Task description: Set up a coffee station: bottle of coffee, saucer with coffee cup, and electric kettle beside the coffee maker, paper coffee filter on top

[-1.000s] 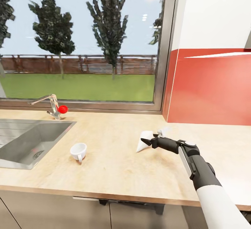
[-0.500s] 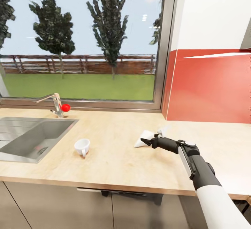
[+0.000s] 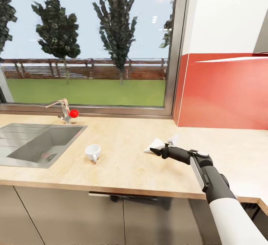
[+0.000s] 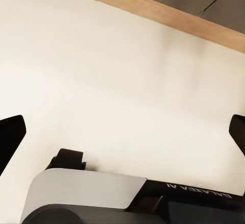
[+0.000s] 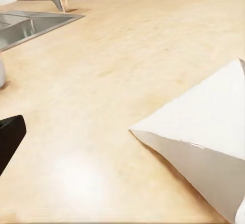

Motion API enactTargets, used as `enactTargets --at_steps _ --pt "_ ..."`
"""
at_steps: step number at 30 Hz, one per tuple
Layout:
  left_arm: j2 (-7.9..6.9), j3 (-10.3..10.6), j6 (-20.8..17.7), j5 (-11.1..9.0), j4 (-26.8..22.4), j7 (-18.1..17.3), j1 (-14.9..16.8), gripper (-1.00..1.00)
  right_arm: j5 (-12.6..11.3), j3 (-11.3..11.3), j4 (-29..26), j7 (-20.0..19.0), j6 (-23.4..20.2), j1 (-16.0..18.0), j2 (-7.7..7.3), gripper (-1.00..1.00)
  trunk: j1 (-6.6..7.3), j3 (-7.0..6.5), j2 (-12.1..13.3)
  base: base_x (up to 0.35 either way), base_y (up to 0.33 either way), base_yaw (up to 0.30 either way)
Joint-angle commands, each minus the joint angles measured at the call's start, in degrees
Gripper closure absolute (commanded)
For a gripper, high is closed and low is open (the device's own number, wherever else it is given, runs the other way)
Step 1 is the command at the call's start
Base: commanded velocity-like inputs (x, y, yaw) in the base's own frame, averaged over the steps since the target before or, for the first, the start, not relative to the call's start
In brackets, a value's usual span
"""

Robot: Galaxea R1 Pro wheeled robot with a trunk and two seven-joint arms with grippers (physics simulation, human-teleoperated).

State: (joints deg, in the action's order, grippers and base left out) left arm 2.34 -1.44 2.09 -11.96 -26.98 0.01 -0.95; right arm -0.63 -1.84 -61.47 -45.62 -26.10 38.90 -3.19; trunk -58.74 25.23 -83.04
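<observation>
Paper coffee filter (image 3: 155, 145) partly behind right gripper (image 3: 158, 150).

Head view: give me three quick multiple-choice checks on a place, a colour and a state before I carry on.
1. Where is the coffee cup?
A. in the sink
B. on the kitchen countertop, right of the sink
C. on a saucer

2. What colour is the knob on the faucet?
A. red
B. blue
C. black

3. What is the right gripper doing?
A. hanging open over the sink
B. shut on the cup
C. standing open at the paper coffee filter

Answers: 1 B, the cup stands on bare wood; 2 A, a red ball shows; 3 C, its fingers are wide apart at the white cone.
</observation>
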Motion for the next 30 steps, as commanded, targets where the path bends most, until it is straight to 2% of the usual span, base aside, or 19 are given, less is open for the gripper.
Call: enactTargets --at_steps 1,12,30 --pt "0.04 -0.14 0.04 -0.26 -0.08 0.0 -0.02 -1.0 -0.07 -0.09 -0.05 -0.22 -0.44 0.03 0.02 -1.0 0.01 0.05 -0.03 -0.087 0.074 0.0" --pt "0.04 -0.14 0.04 -0.26 -0.09 -0.01 -0.02 -1.0 0.01 -0.08 -0.05 -0.92 -0.44 0.03 0.67 -1.0 0.01 0.05 -0.03 -0.023 0.027 0.0" --pt "0.04 -0.14 0.03 -0.26 -0.09 0.0 -0.02 -1.0 0.02 -0.09 -0.05 -1.55 -0.44 0.03 0.73 -1.0 0.01 0.05 -0.03 -0.022 0.113 0.0"
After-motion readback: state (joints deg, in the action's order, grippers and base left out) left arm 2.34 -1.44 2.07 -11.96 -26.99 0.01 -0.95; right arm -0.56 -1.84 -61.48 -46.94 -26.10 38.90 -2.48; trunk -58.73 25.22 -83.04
